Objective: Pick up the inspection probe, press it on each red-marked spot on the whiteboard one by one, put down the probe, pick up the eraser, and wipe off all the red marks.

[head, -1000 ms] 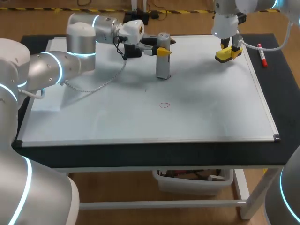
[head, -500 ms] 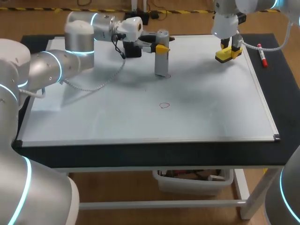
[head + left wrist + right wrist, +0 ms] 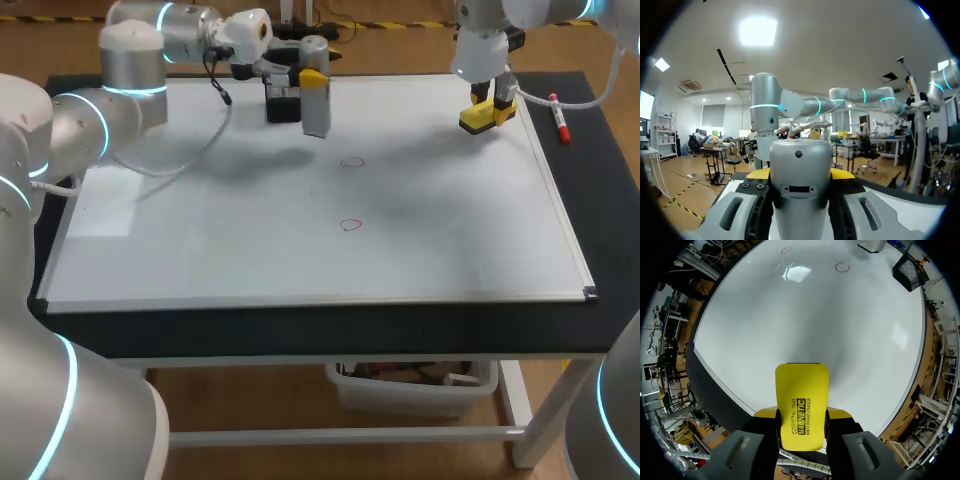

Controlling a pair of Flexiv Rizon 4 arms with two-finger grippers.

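Grey probe (image 3: 316,112) between left fingers (image 3: 313,77)

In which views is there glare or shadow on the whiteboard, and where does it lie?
Head view: soft grey shadows on the whiteboard under the left arm and near the probe; a pale glare patch near its left edge. Right wrist view: bright lamp reflections on the whiteboard, one beside the red marks. Left wrist view: the whiteboard hardly shows, so no glare to judge.

Probe (image 3: 800,170) tip out of left wrist view
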